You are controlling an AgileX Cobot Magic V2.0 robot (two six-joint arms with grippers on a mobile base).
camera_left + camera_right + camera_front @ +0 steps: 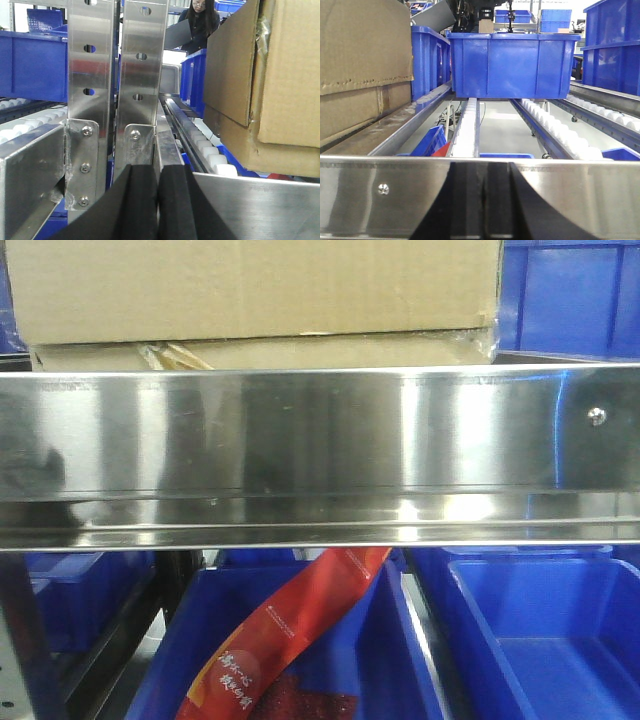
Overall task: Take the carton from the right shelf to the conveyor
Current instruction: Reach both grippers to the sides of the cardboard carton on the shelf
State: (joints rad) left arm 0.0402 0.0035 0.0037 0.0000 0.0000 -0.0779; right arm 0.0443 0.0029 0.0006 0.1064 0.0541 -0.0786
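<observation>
**Carton on the shelf, my two arms flanking it**

In the front view, the brown cardboard carton [260, 290] fills the 12 o'clock area. It sits on the shelf just behind the broad polished steel rail [320, 450], which runs across the middle. Below the rail, at 6 o'clock, a red printed pouch [300, 630] leans inside an open blue plastic bin [420, 680].

From my left wrist, the carton stands at 3 o'clock, its lower edge on the white roller track [212, 155]. My left gripper [159, 170] is at 6 o'clock, its black pads [137, 200] pressed together with nothing between them, apart from the carton. Two perforated steel uprights [90, 75] rise at 11 o'clock, and a dark-haired person [200, 20] stands at 1 o'clock.

From my right wrist, the carton is at 9 o'clock and a large blue plastic crate [512, 62] rests on rollers at 12 o'clock. My right gripper [482, 200] shows only as a dark shape over the steel at 6 o'clock. I cannot tell whether it is spread or pressed together.
</observation>
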